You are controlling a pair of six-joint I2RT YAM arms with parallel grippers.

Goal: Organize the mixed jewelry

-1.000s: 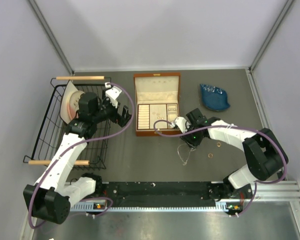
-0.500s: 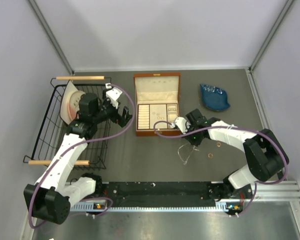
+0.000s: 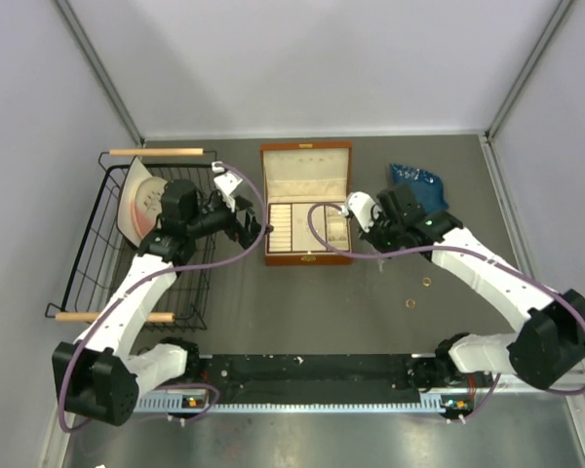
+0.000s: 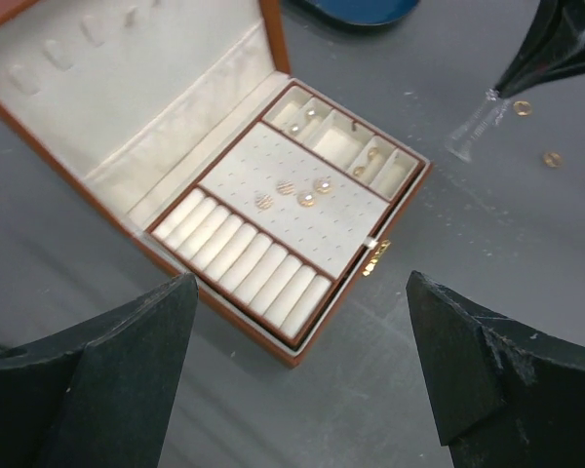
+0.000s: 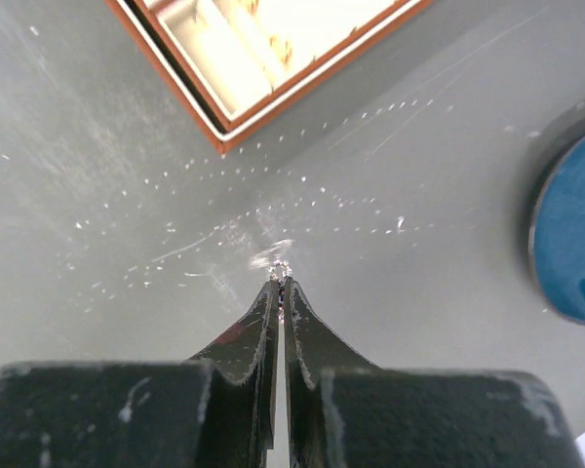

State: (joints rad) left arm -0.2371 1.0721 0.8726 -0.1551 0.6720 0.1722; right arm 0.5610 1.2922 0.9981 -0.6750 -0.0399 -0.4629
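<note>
- Tabletop [image 3: 302, 312], grey and scuffed, carries everything; both arm bases sit at its near edge.
- Two tiny gold rings [image 3: 426, 283] lie loose on the tabletop, near each other, in front of the right arm. The overhead view shows them clearly. The left wrist view shows them only as specks at its right edge.
- The left pincer [image 3: 252, 226] is released, and its wrist view shows the two dark fingers [image 4: 97, 380] spread wide. It hangs just beside the left edge of the wooden box [image 3: 306, 255].
- The right pincer [image 3: 372, 232] is clenched by the box's right front corner, between the box and a blue dish [image 3: 424, 195].
- Its own wrist view shows the fingertips pressed together with a silvery glint of the chain necklace [image 5: 278, 261] pinched at the tip.
- The left wrist view shows the chain hanging below that pincer as a pale blurred strand, clear of the tabletop. From overhead it is a faint pale strand.
- The box stands open with its cream-lined lid tilted back. The left wrist view shows ring rolls at the front, four small studs on the middle panel and small gold pieces in the rear compartments.
- A black wire basket [image 3: 88, 263] sits at the far left.
</note>
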